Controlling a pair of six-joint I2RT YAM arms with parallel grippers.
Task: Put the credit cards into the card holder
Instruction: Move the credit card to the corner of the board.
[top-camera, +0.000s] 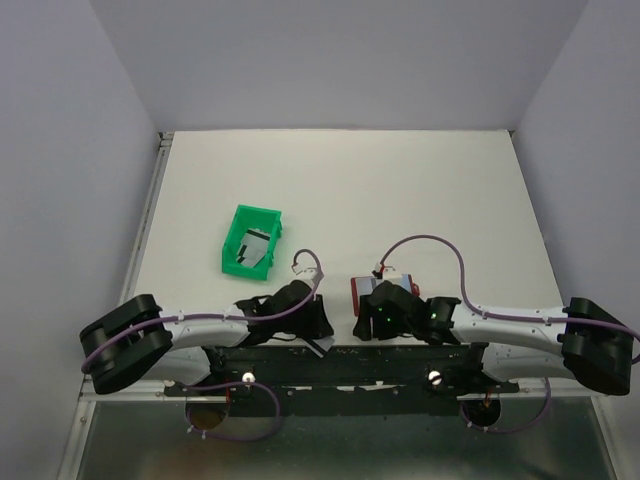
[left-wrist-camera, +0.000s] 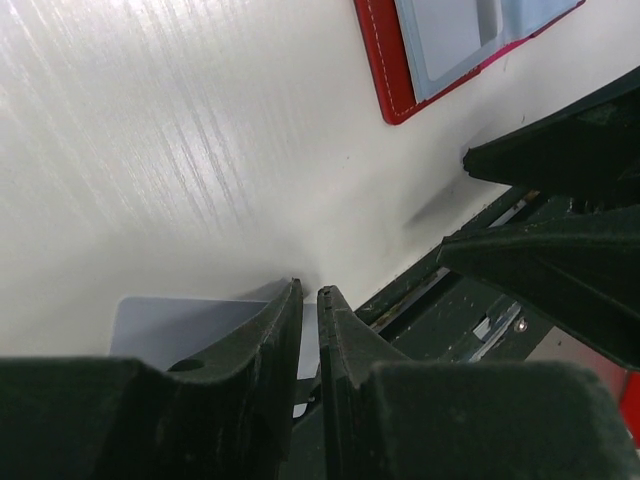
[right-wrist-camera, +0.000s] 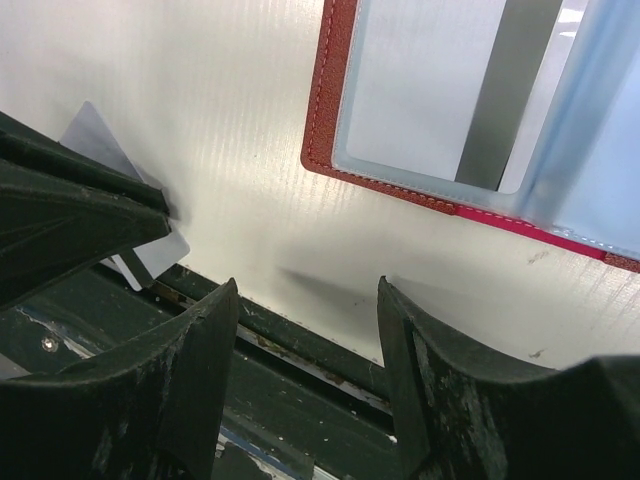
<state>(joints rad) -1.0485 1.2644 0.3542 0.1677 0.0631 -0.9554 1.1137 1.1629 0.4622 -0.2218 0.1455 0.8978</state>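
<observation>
From above, the card holder (top-camera: 358, 292) sits partly under the right gripper (top-camera: 368, 318), its red ends and some of the pockets peeking out. On the right wrist view it runs off the top and right edges. Over on the left wrist view, the card (left-wrist-camera: 165, 322) under the left gripper (left-wrist-camera: 308, 292) is half hidden behind the fingers (left-wrist-camera: 250, 350). The cards (top-camera: 255, 250) in the green tray (top-camera: 238, 222) are too small to count

nothing legible: no text, number or brand on the card holder (right-wrist-camera: 318, 110), credit card (left-wrist-camera: 170, 320) or green tray (top-camera: 232, 240).
</observation>
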